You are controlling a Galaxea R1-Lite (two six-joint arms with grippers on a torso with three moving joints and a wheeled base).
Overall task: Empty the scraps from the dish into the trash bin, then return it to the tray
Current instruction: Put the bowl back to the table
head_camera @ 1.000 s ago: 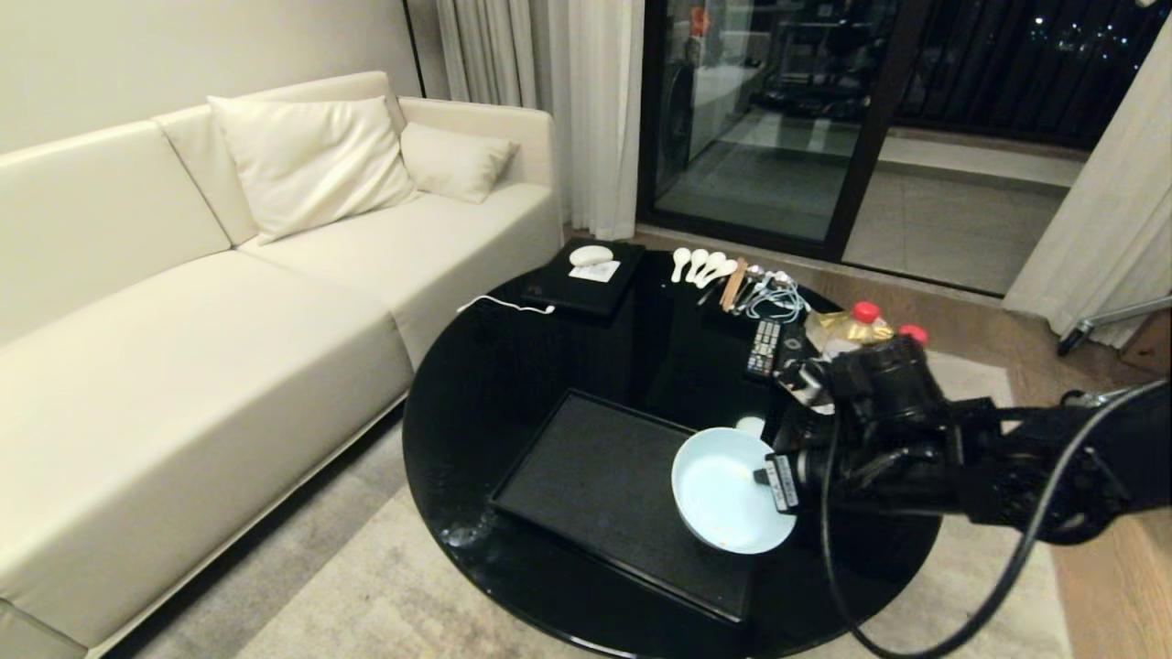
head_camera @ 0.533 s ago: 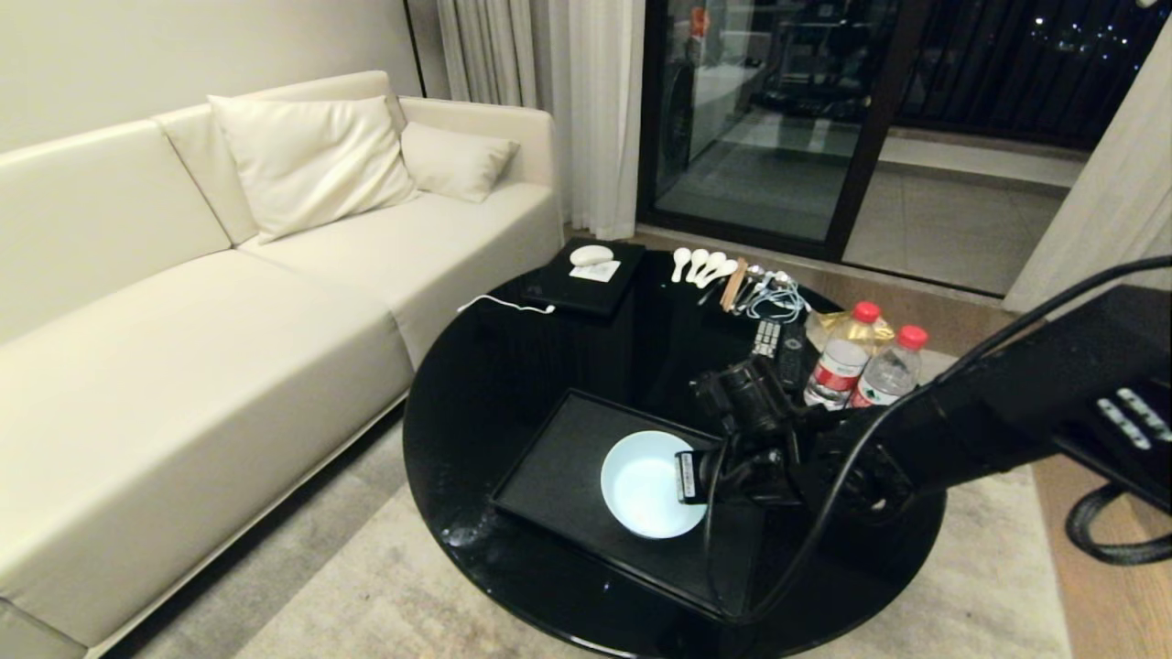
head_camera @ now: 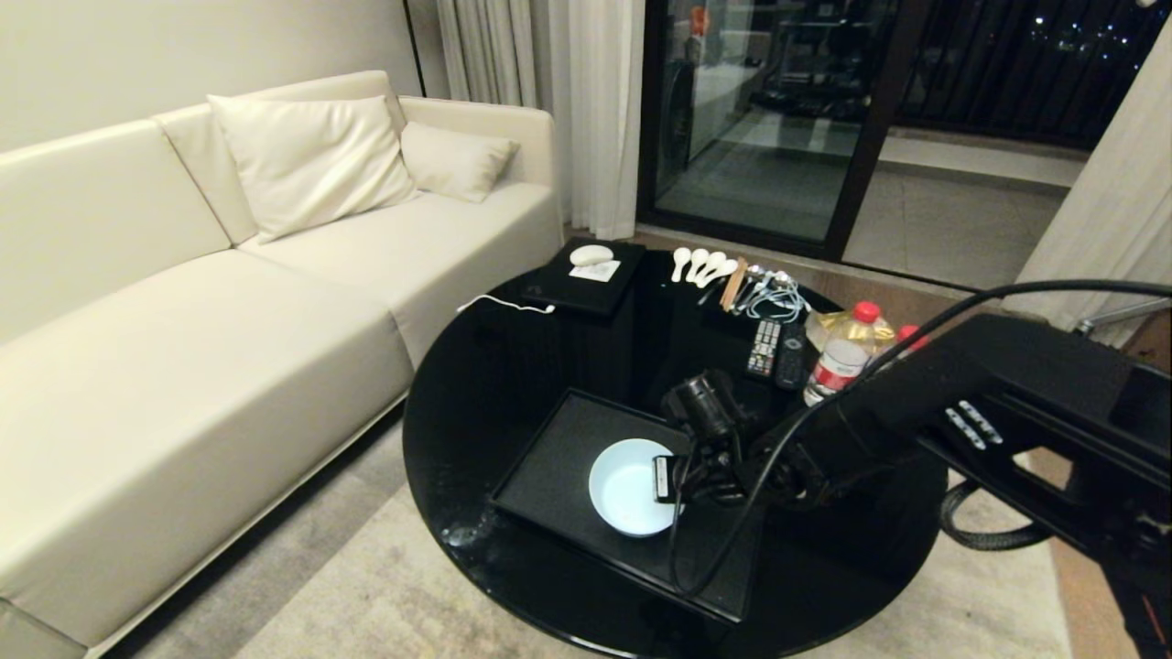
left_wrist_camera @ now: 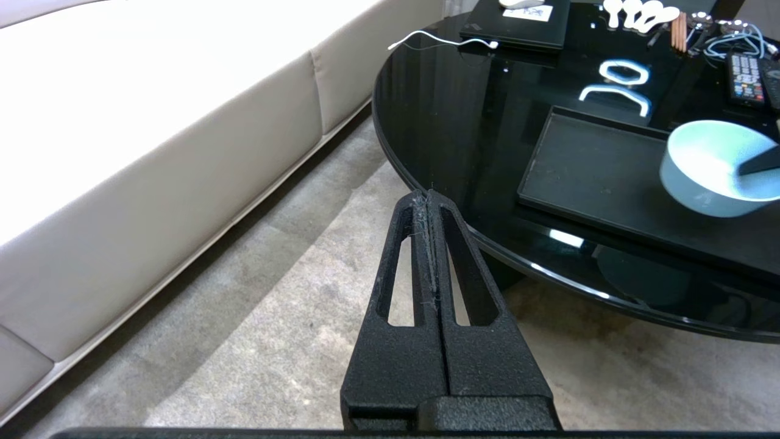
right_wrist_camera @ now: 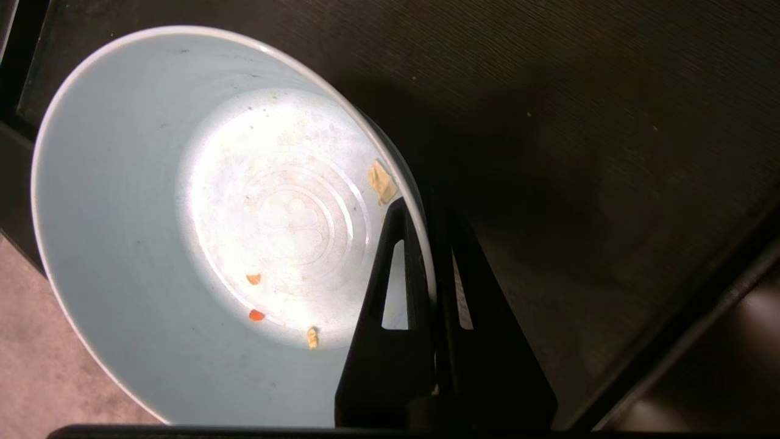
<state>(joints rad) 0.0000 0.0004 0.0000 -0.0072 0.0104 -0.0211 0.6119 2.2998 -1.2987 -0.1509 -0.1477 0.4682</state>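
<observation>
Reaching in from the right, the right end effector (head_camera: pixel 661 478) pinches the pale bluish-white bowl's (head_camera: pixel 627 487) rim over the matte black tray (head_camera: pixel 558 467).

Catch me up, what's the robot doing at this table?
The right gripper is clamped on the rim of the dish, holding it over the tray on the round table. Only a few crumbs of scraps cling inside the dish. Whether the dish touches the tray bed yet is unclear. The left gripper hangs shut beside the table, idle.
</observation>
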